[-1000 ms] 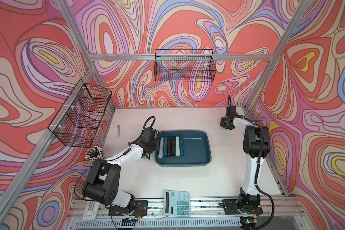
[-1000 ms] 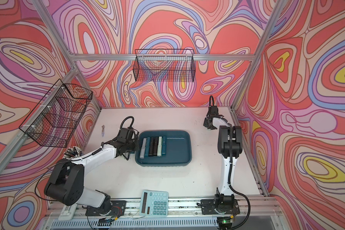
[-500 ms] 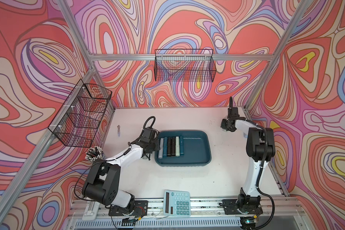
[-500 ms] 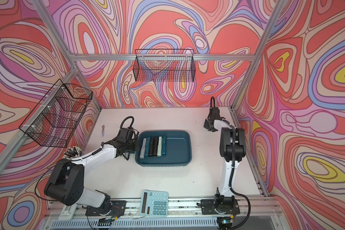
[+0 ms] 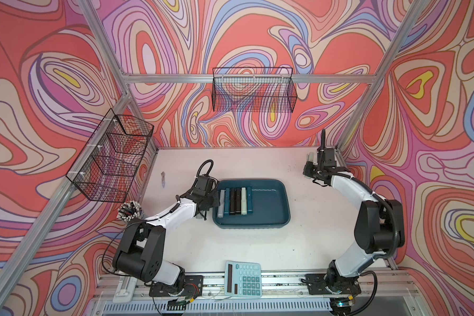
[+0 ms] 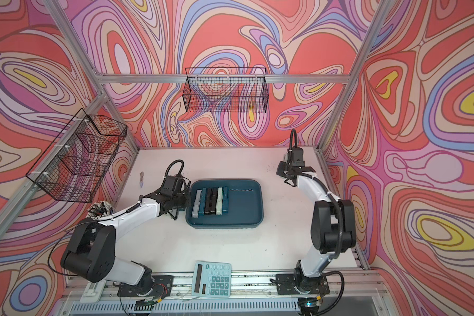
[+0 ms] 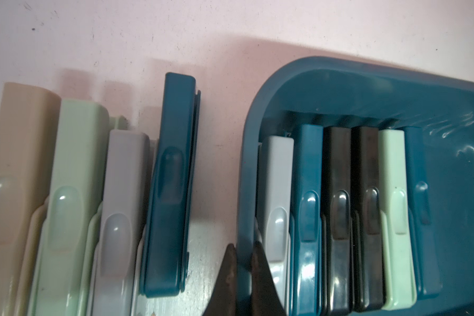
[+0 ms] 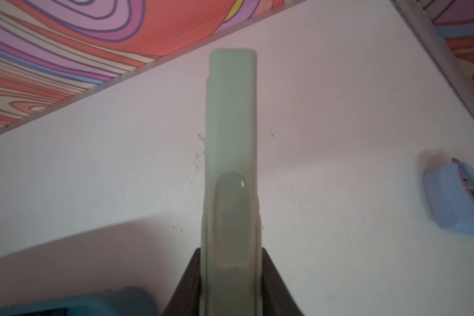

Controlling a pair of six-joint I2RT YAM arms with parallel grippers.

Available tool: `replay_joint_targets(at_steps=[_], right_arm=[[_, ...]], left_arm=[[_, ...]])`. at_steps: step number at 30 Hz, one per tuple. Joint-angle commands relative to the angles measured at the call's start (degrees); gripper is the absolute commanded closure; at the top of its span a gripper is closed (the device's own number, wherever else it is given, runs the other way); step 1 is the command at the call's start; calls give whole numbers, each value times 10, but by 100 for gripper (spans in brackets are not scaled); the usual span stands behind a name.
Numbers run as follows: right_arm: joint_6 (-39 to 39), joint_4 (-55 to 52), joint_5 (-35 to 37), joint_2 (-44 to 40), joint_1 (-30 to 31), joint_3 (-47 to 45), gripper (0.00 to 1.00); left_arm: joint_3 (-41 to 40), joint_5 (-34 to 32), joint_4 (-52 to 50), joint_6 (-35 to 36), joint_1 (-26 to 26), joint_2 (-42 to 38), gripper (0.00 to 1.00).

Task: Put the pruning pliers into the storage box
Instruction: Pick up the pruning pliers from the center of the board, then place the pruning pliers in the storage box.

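The storage box (image 5: 268, 202), a shallow dark teal tray, lies mid-table in both top views (image 6: 244, 203). Several staplers lie side by side in its left half (image 7: 337, 219). More staplers (image 7: 121, 197), beige, pale green, grey and teal, lie on the table just outside its left wall, hidden under the left arm in the top views. My left gripper (image 7: 242, 254) is shut on the box's left rim (image 5: 212, 203). At the far right, my right gripper (image 8: 231, 254) is shut on a pale green stapler (image 8: 231, 136), held above the table (image 5: 310, 160).
A teal calculator (image 5: 242, 279) lies at the front edge. Black wire baskets hang on the back wall (image 5: 253, 93) and the left wall (image 5: 112, 156). A small lilac object (image 5: 163, 179) lies at the far left and another shows in the right wrist view (image 8: 454, 197).
The right arm's elbow has swung outward to the right and nearer the front, while its gripper has risen with the pale green stapler. The left arm has not moved.
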Motion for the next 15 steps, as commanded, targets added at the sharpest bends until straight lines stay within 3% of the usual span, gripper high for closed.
replay_joint_targets(at_steps=[1,7,15], right_arm=[[24,-7,11,-54,51,-32,80],[63,-11,32,-122,150,-86,80],[119,17,56,-135,286,-131,80]], left_arm=[[-1,10,11,-5,-1,14,95],[-2,16,7,-1,-2,19,95],[2,18,10,-4,-3,20,95]])
